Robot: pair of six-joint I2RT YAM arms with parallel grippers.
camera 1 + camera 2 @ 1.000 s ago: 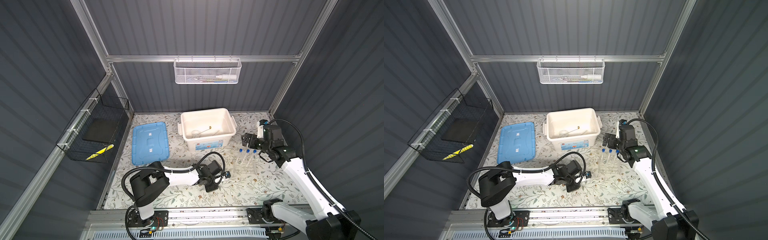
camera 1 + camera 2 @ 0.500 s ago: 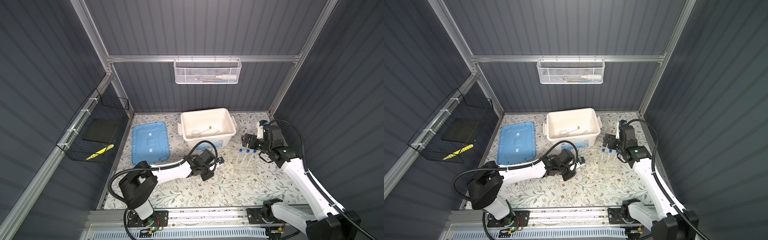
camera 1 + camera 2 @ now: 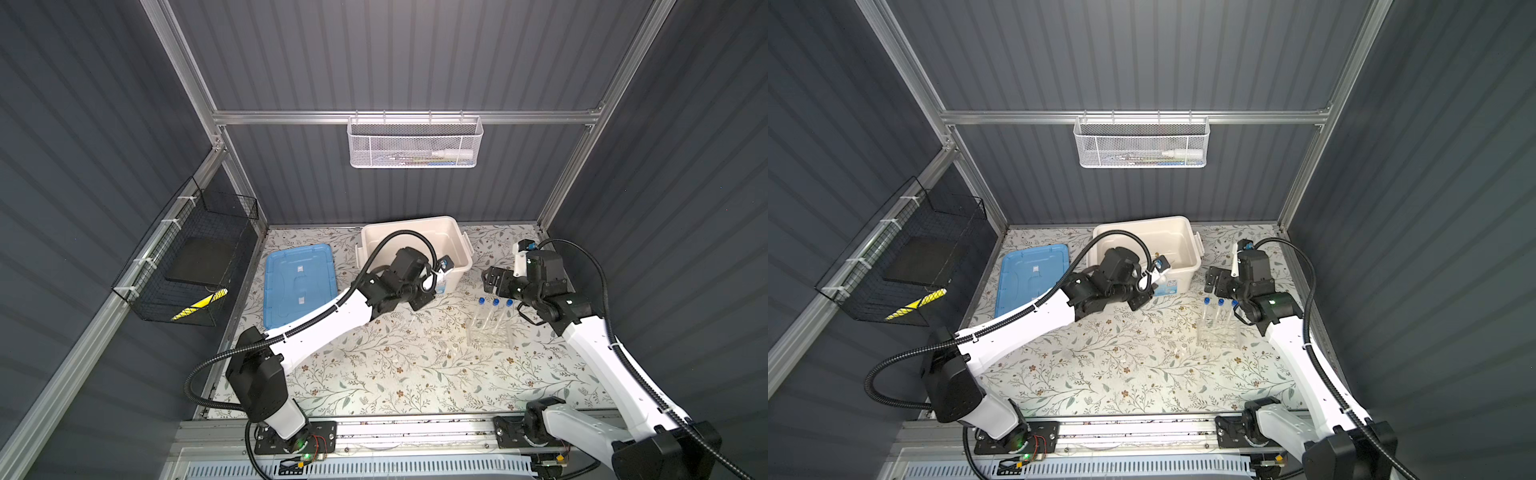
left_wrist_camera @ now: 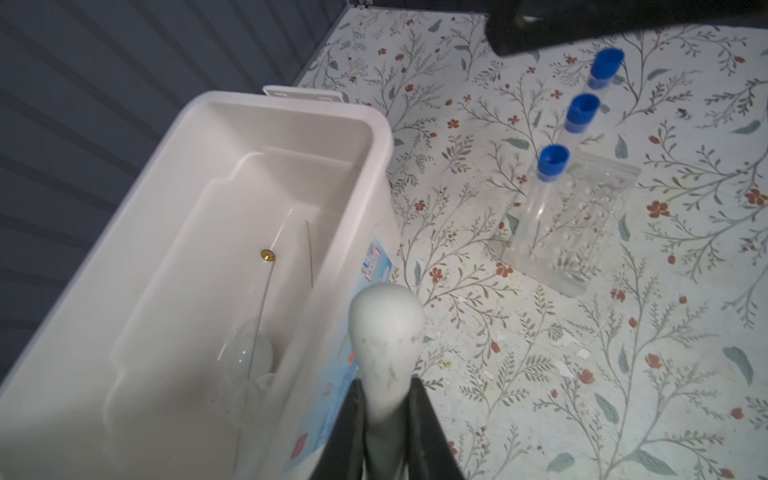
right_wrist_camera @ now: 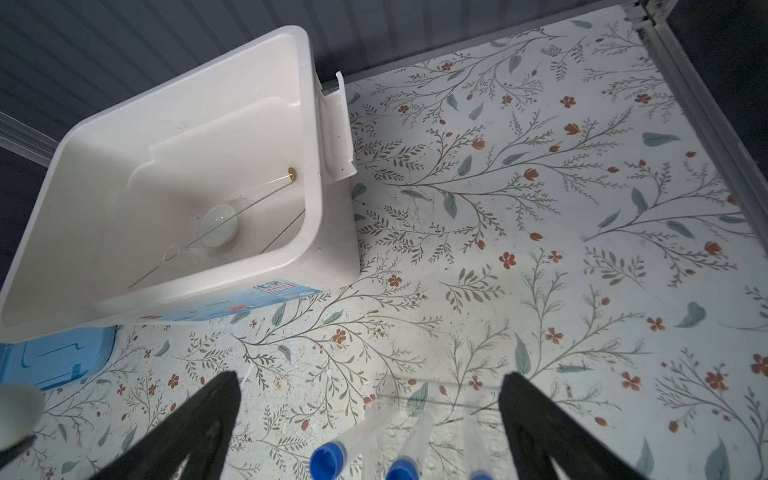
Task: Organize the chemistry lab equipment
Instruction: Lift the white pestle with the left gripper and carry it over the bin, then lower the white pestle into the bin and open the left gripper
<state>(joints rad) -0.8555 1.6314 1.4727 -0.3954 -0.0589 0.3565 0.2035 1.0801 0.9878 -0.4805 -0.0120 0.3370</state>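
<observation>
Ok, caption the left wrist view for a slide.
Left gripper jaws clamp the white pestle by the tub; three capped tubes stand racked.

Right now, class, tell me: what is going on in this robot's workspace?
The left gripper is shut on a white club-shaped pestle, holding it at the front wall of the open white plastic tub, which holds thin rods and a small clear vessel. The right gripper hangs open above three clear blue-capped test tubes standing in a clear plastic rack. The blue lid lies flat beside the tub.
</observation>
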